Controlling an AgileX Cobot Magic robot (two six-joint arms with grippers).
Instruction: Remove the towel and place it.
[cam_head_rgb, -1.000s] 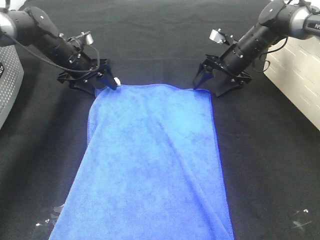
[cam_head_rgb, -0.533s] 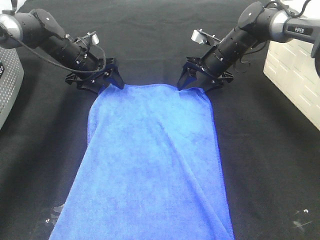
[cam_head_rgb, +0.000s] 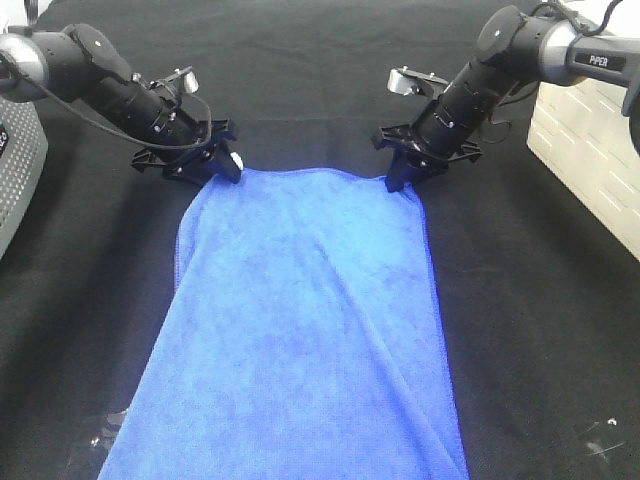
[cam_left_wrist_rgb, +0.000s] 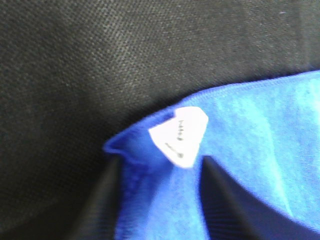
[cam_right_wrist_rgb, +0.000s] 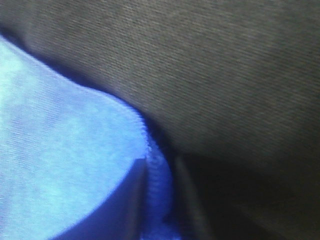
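Observation:
The blue towel (cam_head_rgb: 305, 330) lies spread flat on the black table cover (cam_head_rgb: 320, 60), its length running from the far middle to the near edge. My left gripper (cam_head_rgb: 222, 163) is at the towel's far left corner. In the left wrist view the gripper (cam_left_wrist_rgb: 160, 175) is closing on that bunched corner, with the white tag (cam_left_wrist_rgb: 181, 135) sticking up between its fingers. My right gripper (cam_head_rgb: 403, 178) is at the far right corner. In the right wrist view the gripper (cam_right_wrist_rgb: 159, 172) pinches the stitched edge of the towel (cam_right_wrist_rgb: 60, 150) between nearly closed fingers.
A grey perforated box (cam_head_rgb: 15, 170) stands at the left edge. A white crate (cam_head_rgb: 590, 140) stands at the right edge. Small shiny marks lie on the cover near the front left (cam_head_rgb: 105, 430) and front right (cam_head_rgb: 600, 435).
Both grippers moved inward onto the towel's far corners and are closing on them. The right gripper swung left past the corner, then settled back onto it. The towel stays flat.

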